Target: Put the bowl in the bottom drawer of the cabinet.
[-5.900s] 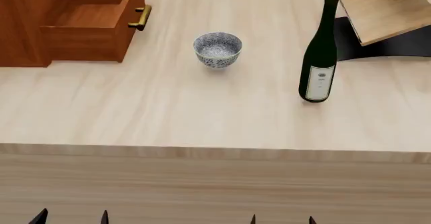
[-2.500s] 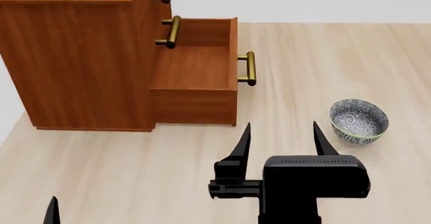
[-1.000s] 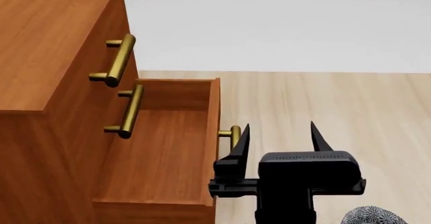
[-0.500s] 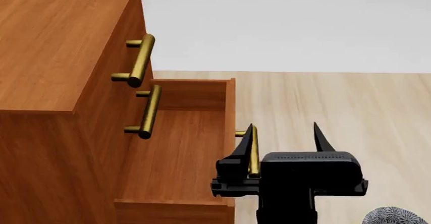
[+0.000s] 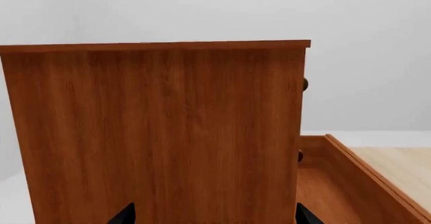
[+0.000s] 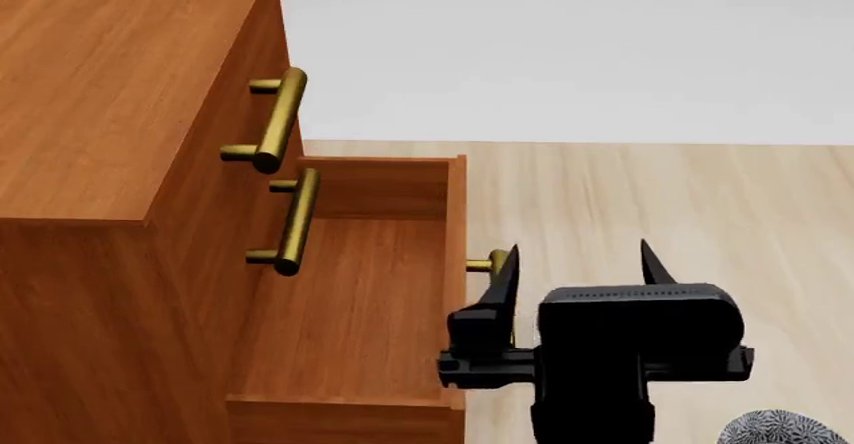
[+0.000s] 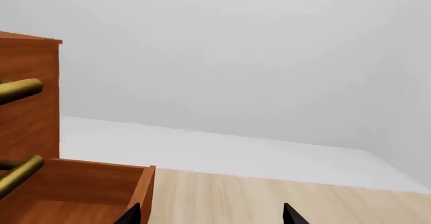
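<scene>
Black right pincer (image 6: 579,264) wide open, empty, beside the bottom drawer (image 6: 350,294).

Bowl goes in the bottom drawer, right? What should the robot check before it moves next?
1. Bottom drawer open: ok, it is pulled out of the cabinet.
2. Drawer has room: ok, the part in view is bare wood.
3. Right hand free to grab: ok, open and holding nothing.
4. Right hand clear of the drawer handle: not ok, one finger sits right beside it in the head view.
5. Bowl in sight: not ok, only its rim peeks in at the head view's lower corner, and no hand is on it.
6. Left hand: ok, open and empty, facing the cabinet's side.
</scene>
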You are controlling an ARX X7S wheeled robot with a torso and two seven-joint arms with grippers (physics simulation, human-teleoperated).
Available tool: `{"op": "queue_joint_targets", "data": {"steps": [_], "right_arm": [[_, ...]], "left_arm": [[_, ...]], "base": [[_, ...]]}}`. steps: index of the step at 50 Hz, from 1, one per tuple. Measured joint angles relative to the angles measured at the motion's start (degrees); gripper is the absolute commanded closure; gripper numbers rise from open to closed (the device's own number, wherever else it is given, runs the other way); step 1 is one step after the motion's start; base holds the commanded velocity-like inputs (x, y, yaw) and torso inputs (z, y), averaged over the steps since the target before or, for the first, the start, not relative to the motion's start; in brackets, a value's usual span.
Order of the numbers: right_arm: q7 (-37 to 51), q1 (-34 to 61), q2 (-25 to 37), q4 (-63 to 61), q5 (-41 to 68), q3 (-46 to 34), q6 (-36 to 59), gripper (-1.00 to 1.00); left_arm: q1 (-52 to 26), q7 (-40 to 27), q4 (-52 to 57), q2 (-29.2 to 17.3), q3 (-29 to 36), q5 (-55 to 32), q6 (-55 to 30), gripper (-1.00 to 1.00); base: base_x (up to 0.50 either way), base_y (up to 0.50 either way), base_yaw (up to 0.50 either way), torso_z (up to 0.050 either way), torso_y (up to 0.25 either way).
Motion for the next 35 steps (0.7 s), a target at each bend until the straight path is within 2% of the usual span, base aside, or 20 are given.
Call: {"op": "queue_joint_targets", "data": {"steps": [19,35], "right_arm": [[-2.5,8.1,4.9,-6.0,10.5,11.1,25.4,-1.00],[-4.5,15.6,9.8,-0.4,14.8,16.3,41.2,-1.00]], "left_arm": [[-0.1,-0.6,0.0,-0.3,0.0,-0.4,0.0,-1.00],[0.1,-1.1,-0.1,-0.5,-0.4,-0.8,0.4,-1.00]], "base": [[0.00,0.00,0.00,0.000,0.000],[0.00,0.00,0.00,0.000,0.000]]}}
